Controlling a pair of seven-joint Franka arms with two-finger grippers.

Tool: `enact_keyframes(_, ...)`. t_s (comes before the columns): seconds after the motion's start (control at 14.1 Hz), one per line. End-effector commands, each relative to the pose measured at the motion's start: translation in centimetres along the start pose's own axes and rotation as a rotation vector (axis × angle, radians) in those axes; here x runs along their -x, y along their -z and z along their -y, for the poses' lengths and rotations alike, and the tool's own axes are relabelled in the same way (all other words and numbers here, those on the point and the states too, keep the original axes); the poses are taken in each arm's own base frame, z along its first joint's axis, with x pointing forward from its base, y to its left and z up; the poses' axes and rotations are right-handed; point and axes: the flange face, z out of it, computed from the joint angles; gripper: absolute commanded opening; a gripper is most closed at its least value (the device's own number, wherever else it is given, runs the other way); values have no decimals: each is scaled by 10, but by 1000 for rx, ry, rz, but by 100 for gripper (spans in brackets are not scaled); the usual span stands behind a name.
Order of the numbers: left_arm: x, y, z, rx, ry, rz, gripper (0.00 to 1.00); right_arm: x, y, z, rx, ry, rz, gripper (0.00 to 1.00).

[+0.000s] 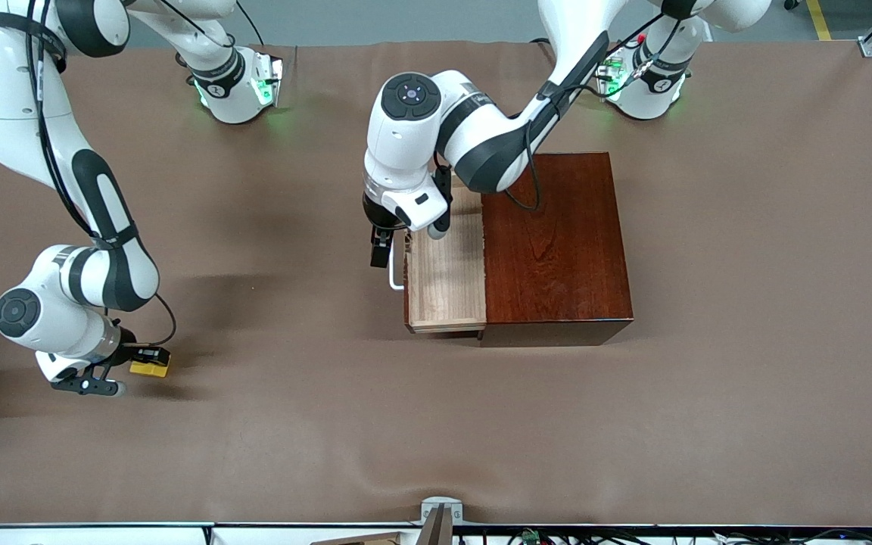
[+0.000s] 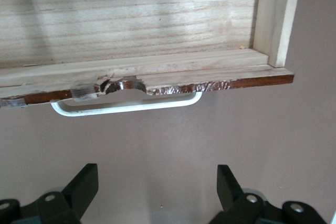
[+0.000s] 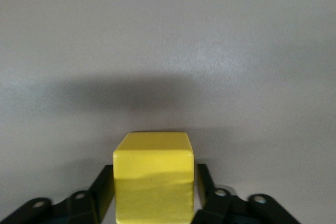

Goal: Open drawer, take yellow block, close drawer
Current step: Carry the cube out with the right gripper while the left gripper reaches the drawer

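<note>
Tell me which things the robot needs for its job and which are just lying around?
For the job:
- drawer, pulled open, with its handle
- yellow block, on the table at the right tool
- left tool, over the handle

Just there:
- box
- table

**Wood, gloss and matt cloth**

The box (image 1: 557,242) is glossy, mahogany-coloured wood with visible grain. The drawer (image 1: 445,276) is pale, unvarnished wood; its dark front edge looks chipped and rough. Its handle (image 2: 126,107) is smooth white. The yellow block (image 3: 153,177) is matt, plain-faced. The table (image 1: 746,378) cover is matt brown, slightly wrinkled.
</note>
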Motion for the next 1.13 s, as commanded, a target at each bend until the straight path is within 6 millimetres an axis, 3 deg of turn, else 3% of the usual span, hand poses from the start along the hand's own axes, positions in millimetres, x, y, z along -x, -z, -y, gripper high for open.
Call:
enact_keyframes(0.0, 7, -10, -3, -2, 72, 35, 100, -8, 40, 2, -10, 45, -17, 100)
enact_keyframes(0.21, -5, -36, 6, -90, 78, -41, 100, -14, 108, 5, -12, 46, -4, 100)
enact_keyframes(0.5, -14, -69, 11, -123, 51, -78, 100, -8, 219, 17, -19, 58, 63, 100)
enact_keyframes(0.71, -16, -72, 11, -127, 52, -85, 100, 17, 285, 49, -19, 110, 137, 100)
enact_keyframes(0.92, -21, -72, 14, -148, 48, -125, 100, 49, 349, 63, -15, 78, 141, 100)
enact_keyframes(1.06, -27, -70, 14, -174, 50, -164, 100, 68, 375, 70, -8, 38, 136, 100)
